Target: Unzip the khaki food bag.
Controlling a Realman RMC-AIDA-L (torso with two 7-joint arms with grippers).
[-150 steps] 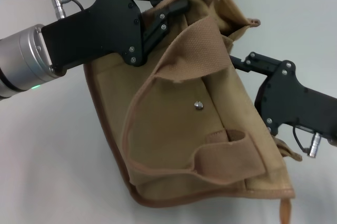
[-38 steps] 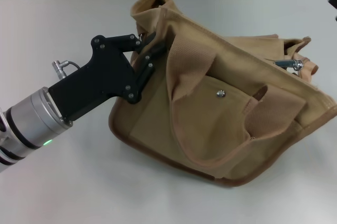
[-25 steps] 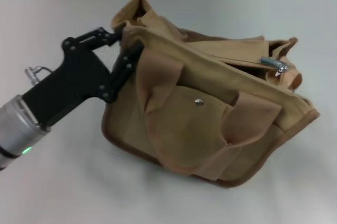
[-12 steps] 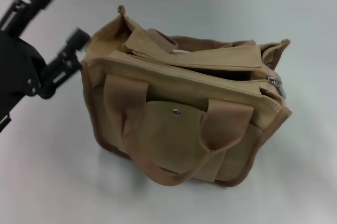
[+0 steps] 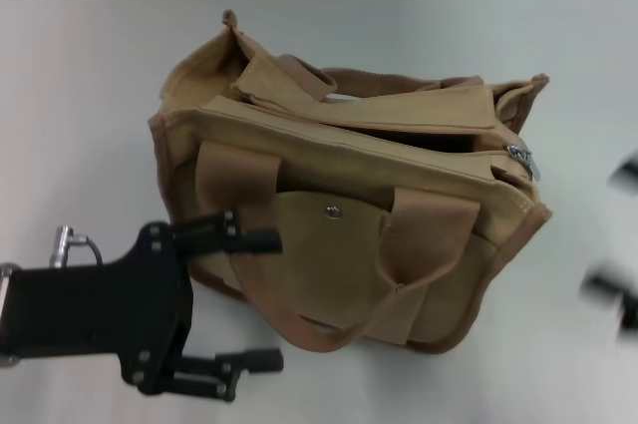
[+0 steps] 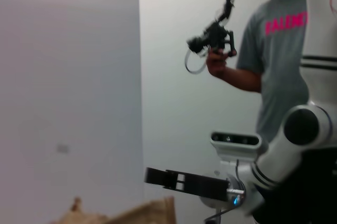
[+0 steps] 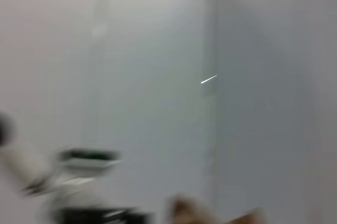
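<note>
The khaki food bag (image 5: 339, 234) stands upright on the white table, front pocket and snap stud (image 5: 333, 212) facing me. Its top gapes open, and the metal zipper pull (image 5: 520, 157) sits at the bag's right end. My left gripper (image 5: 261, 299) is open and empty, low at the front left, with its upper finger just in front of the bag's left handle. My right gripper (image 5: 610, 232) shows as two blurred dark fingers spread apart at the right edge, clear of the bag. A corner of the bag shows in the left wrist view (image 6: 126, 214).
The white table (image 5: 90, 95) surrounds the bag, with a grey wall behind it. The left wrist view shows my right gripper (image 6: 184, 179) and a person (image 6: 274, 66) holding a hand-held device. The right wrist view is blurred.
My left gripper let go of the bag's left end and swung down to the front left. The bag settled upright and stays still. My right gripper came into view at the right edge.
</note>
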